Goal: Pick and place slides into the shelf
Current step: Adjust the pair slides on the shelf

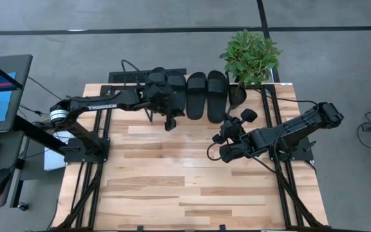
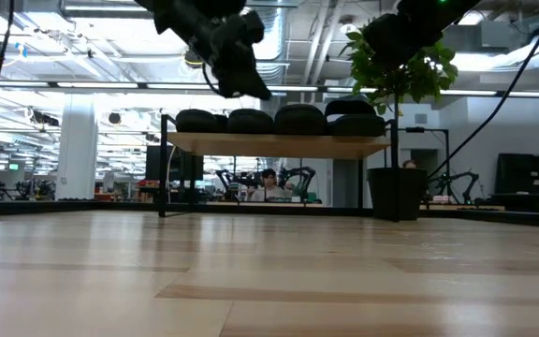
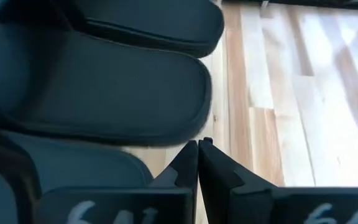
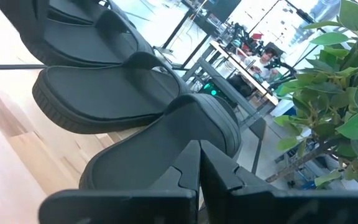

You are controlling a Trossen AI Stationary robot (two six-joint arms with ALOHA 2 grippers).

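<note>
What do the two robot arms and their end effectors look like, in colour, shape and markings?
Both arms are dark, built of jointed segments. The left arm carries white lettering along one link and a pale ring at one joint. The right arm has black cables running off it. The left end effector has black angular fingers with white marks on the body behind them.

Four black slides sit in a row on one shelf; from above only two show fully, the other two lying partly under the left arm. One potted plant stands at the shelf's end. Two robot arms reach over one plank desk. One person shows in the room behind.
</note>
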